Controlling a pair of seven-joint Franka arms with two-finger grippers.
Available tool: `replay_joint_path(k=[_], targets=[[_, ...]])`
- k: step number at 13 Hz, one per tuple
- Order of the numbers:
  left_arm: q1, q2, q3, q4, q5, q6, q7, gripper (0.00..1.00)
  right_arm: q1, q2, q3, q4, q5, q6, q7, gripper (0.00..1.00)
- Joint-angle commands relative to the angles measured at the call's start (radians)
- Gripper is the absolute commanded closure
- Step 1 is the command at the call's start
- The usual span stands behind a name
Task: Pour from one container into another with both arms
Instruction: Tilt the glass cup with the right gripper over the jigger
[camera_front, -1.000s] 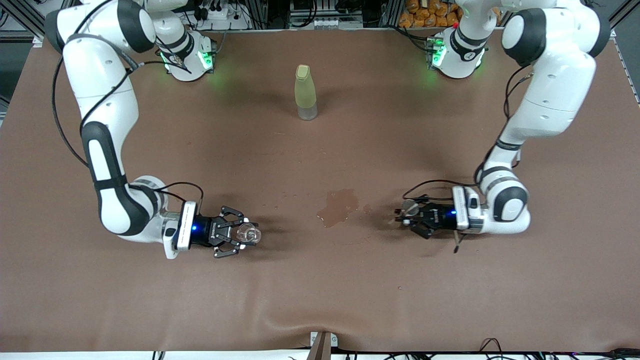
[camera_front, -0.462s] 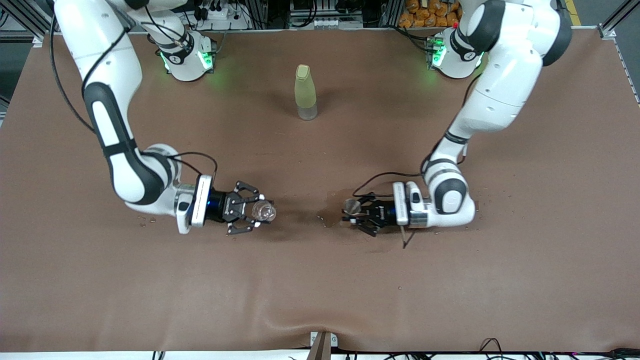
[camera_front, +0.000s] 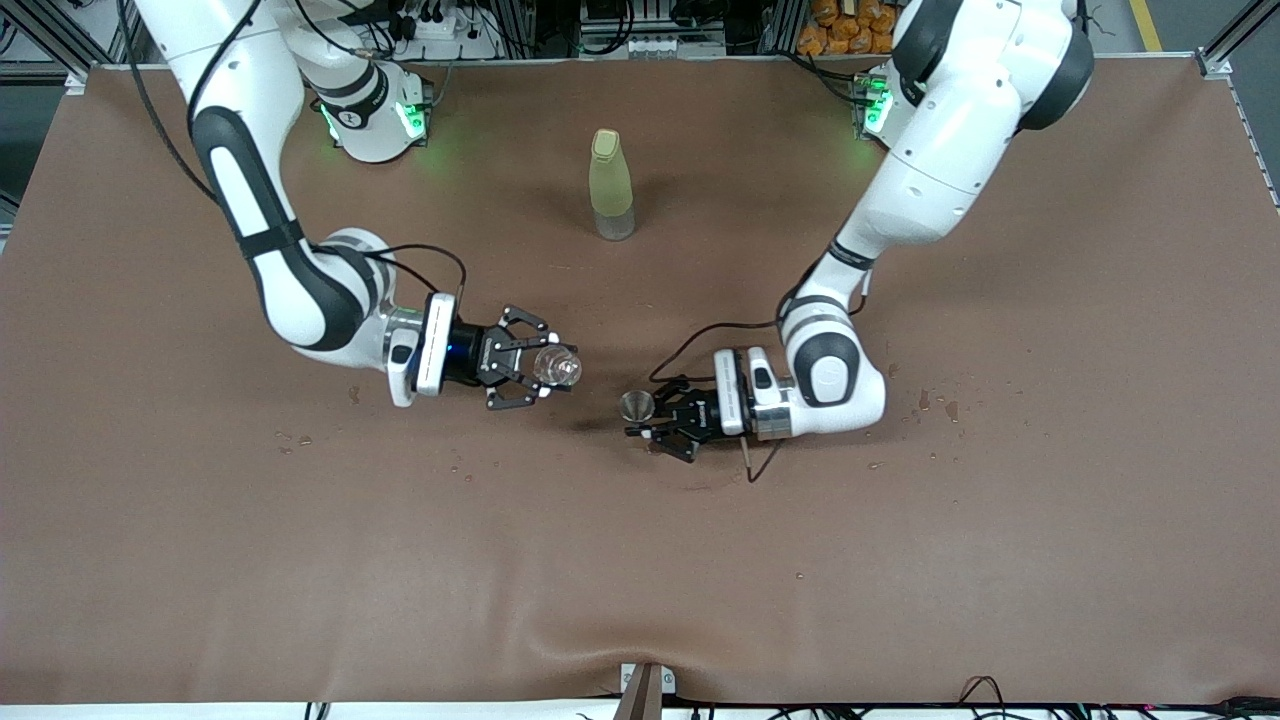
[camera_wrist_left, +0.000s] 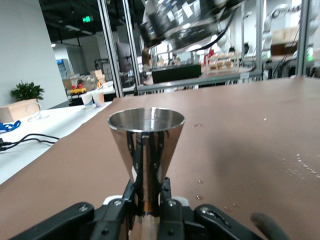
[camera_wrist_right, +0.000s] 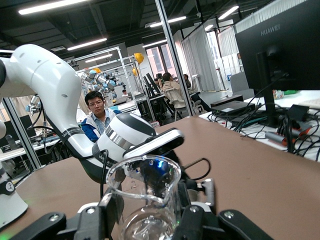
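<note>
My right gripper (camera_front: 540, 372) is shut on a clear glass flask (camera_front: 556, 367), held upright above the brown table mat. In the right wrist view the flask (camera_wrist_right: 146, 200) stands between the fingers with its flared mouth up. My left gripper (camera_front: 650, 422) is shut on a small steel cone-shaped measuring cup (camera_front: 636, 404), also upright. In the left wrist view the cup (camera_wrist_left: 145, 147) rises from the closed fingers (camera_wrist_left: 167, 197), gripped at its narrow waist. The two containers sit a short gap apart over the middle of the table.
A tall yellow-green bottle (camera_front: 610, 185) stands on the mat (camera_front: 1000, 560) toward the arms' bases, midway between them. Small water droplets (camera_front: 935, 405) dot the mat near both arms. The left arm (camera_wrist_right: 55, 95) fills part of the right wrist view.
Both arms swung toward the middle of the table, bringing the flask and the steel cup close together. The left gripper now covers the wet patch seen earlier.
</note>
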Motion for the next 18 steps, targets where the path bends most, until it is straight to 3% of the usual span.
replay_joint_path(k=[1,3,8,12,18], targets=[[-0.049,0.016,0.009,0.061,-0.041,0.077,-0.007,1.00,0.039,-0.066,-0.003,-0.089,0.093,0.021,0.006,0.91],[-0.072,0.016,0.010,0.063,-0.096,0.091,-0.012,1.00,0.048,-0.058,-0.002,-0.076,0.112,0.047,0.056,0.91],[-0.086,0.015,0.012,0.063,-0.106,0.107,-0.012,1.00,0.056,-0.036,-0.003,-0.040,0.115,0.049,0.168,0.91],[-0.087,0.015,0.012,0.063,-0.106,0.110,-0.012,1.00,0.060,0.040,-0.002,0.031,0.129,0.049,0.192,0.91],[-0.087,0.015,0.012,0.063,-0.107,0.119,-0.013,1.00,0.091,0.054,-0.003,0.034,0.138,0.053,0.435,0.90]])
